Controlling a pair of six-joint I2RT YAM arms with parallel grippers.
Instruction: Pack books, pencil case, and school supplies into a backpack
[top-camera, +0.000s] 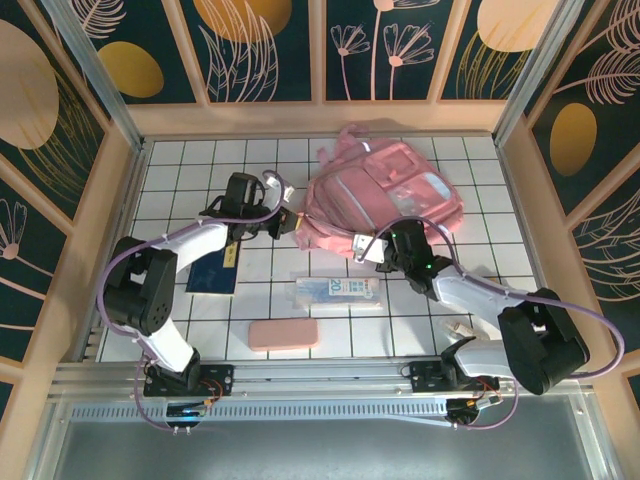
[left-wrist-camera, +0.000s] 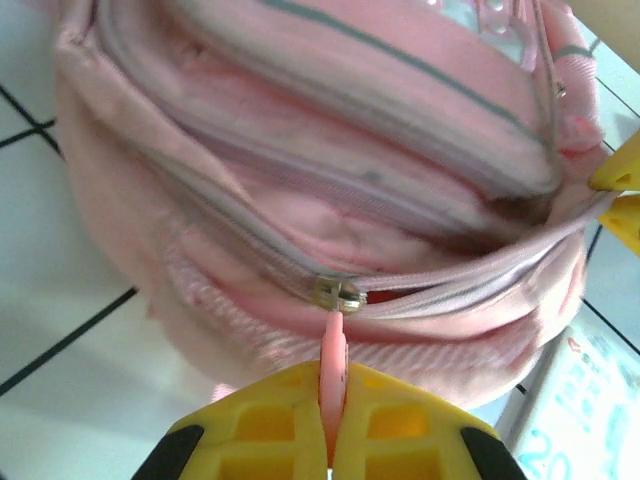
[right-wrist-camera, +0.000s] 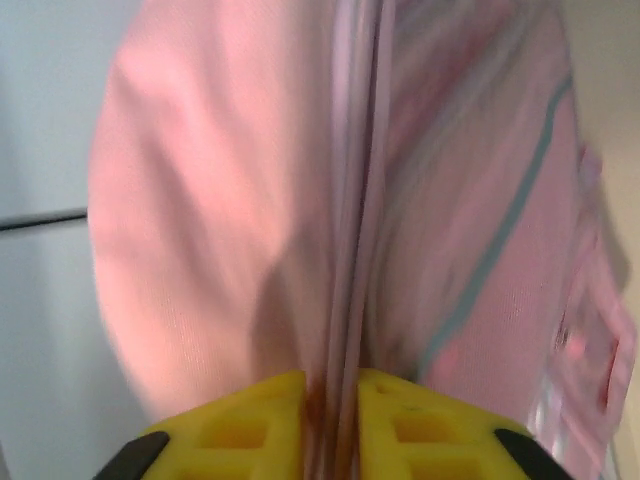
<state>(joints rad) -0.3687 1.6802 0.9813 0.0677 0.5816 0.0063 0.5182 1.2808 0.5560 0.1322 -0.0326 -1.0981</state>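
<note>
The left gripper is clenched on the pink zip pull tab of the backpack. The tab stands upright between the two yellow fingers and leads to the metal slider just above them. From the slider, two zip tracks run apart rightward, so the compartment mouth is partly parted. Pink lining shows inside the gap; deeper inside lies in shadow and its contents cannot be made out.

The right gripper is at the opposite side of the same backpack. A zip band runs straight down into the narrow gap between its yellow fingers. Whether the fingers clamp the band or stand just clear of it cannot be told, as this view is blurred.

In the top view, the left gripper meets the backpack at its left end and the right gripper at its near edge. The backpack is soft, pink, with a translucent front pocket and pale strips, and lies at the far centre of the white tiled table.

Nearer the arm bases, outside the backpack, lie several items, among them:
- Dark navy book, partly covered by the left arm.
- Clear packet with blue-green print and "20", at the centre.
- Salmon-pink pencil case, nearest the bases.
</note>
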